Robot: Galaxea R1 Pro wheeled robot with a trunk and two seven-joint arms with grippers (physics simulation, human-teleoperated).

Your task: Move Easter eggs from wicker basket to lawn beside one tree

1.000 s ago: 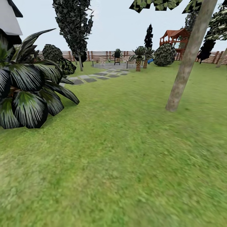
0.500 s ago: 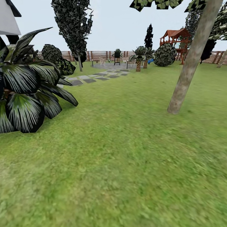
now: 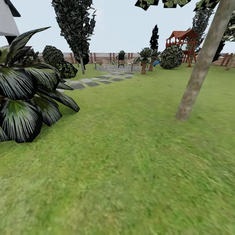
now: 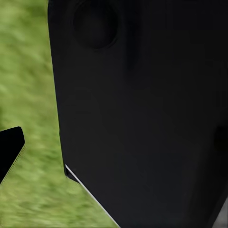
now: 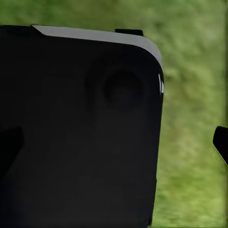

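Note:
The lawn [image 3: 124, 156] of mottled green grass spreads ahead of me. A tree [image 3: 200, 65] with a straight pale grey-beige trunk leans up from the grass at the right, with dark foliage at the top of the head view. The Easter eggs and the wicker basket are out of view. In the left wrist view, a black fingertip [image 4: 9, 152] hangs over grass beside a large black part of the robot. The right wrist view likewise has one black fingertip [image 5: 221, 142] over grass. Whether either gripper is open or shut cannot be told.
A big dark-leaved plant [image 3: 26, 98] stands close at the left. Grey stepping stones [image 3: 94, 81] lead to a stone patio [image 3: 114, 68] by the back fence. Palms [image 3: 143, 60], round bushes [image 3: 170, 56], a tall dark tree [image 3: 76, 29] and a red play structure [image 3: 181, 39] stand far off.
The whole head view has shifted: the plant slid left and down, the trunk slid right and down. The camera has moved forward over the grass.

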